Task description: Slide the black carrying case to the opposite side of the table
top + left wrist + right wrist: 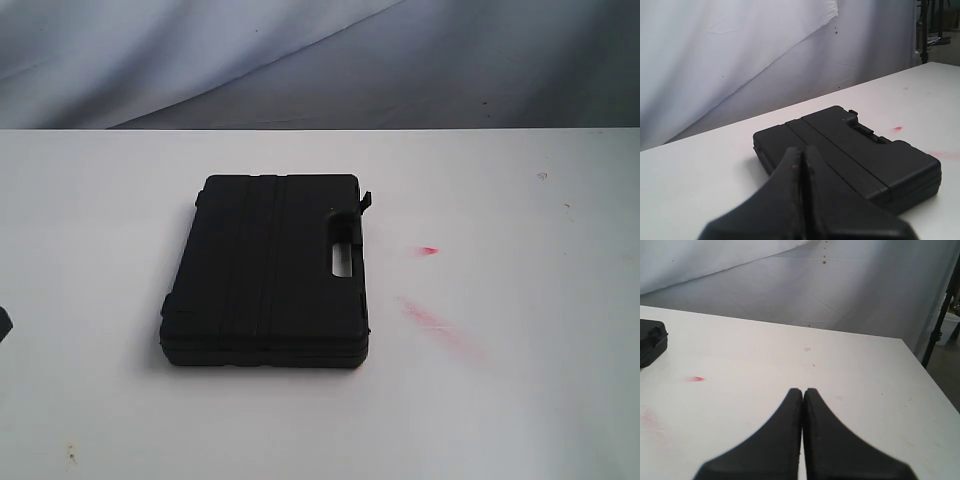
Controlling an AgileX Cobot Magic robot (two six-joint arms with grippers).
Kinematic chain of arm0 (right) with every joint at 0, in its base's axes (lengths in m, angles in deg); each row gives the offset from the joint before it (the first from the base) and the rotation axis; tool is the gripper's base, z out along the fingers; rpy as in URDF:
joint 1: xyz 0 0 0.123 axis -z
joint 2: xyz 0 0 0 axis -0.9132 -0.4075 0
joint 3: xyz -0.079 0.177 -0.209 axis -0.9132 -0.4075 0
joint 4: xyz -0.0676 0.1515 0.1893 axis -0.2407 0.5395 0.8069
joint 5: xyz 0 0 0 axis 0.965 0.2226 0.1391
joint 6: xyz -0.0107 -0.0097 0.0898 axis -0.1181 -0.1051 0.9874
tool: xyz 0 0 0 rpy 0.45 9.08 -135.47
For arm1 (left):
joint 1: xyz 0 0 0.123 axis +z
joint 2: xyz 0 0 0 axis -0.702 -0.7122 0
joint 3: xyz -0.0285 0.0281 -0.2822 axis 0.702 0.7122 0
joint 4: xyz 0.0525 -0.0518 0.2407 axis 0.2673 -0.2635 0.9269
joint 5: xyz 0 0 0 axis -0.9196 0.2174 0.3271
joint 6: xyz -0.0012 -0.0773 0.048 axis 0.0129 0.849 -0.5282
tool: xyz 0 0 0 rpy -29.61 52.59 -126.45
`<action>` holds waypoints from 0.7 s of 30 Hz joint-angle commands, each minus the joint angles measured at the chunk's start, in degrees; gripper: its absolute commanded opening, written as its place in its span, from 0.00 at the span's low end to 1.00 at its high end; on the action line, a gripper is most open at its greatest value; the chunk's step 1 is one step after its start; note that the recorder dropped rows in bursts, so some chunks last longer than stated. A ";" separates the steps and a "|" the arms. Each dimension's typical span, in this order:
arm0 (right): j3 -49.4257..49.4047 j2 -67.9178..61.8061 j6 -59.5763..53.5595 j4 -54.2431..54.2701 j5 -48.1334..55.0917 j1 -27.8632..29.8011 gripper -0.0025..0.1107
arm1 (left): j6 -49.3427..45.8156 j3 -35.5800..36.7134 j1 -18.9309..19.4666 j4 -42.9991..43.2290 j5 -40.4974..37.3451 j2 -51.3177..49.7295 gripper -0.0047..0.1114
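Note:
The black case (265, 268) lies flat on the white table (520, 400), left of the middle, its handle slot toward the right. In the left wrist view the case (865, 150) fills the middle, and my left gripper (802, 150) is shut with nothing in it, held well above the table and away from the case. A dark bit at the left border of the exterior view (4, 322) is likely that gripper. My right gripper (803, 391) is shut and empty over bare table, far from the case, of which only a corner (651, 342) shows.
Red smudges (435, 325) and a red spot (428, 250) mark the table to the right of the case. A grey-white cloth backdrop (300, 60) hangs behind the far edge. The table's right edge (930, 385) drops off beside a dark stand (940, 315).

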 commanded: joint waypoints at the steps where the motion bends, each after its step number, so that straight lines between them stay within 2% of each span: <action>1: -0.21 0.16 -0.01 -0.01 -0.17 0.44 0.02 | -0.40 0.26 0.09 -0.02 -0.57 0.39 0.04; 5: -0.21 0.16 -0.01 -0.01 -0.17 0.44 0.02 | -0.40 0.26 0.09 -0.02 -0.57 0.39 0.04; 9: -0.21 0.16 -0.01 -0.01 -0.17 0.44 0.02 | -0.40 0.26 -0.12 -0.02 -3.77 6.16 0.04; 15: -0.21 0.16 -0.01 -0.01 -0.17 0.44 0.02 | -0.16 0.26 6.39 -0.02 -11.29 21.08 0.04; 19: -0.21 0.16 -0.01 -0.01 -0.17 0.44 0.02 | 1.25 0.26 10.74 -0.36 -10.92 21.08 0.04; 21: -0.21 0.16 -0.01 -0.01 -0.17 0.44 0.02 | 1.58 0.26 14.07 -0.36 -11.68 21.08 0.04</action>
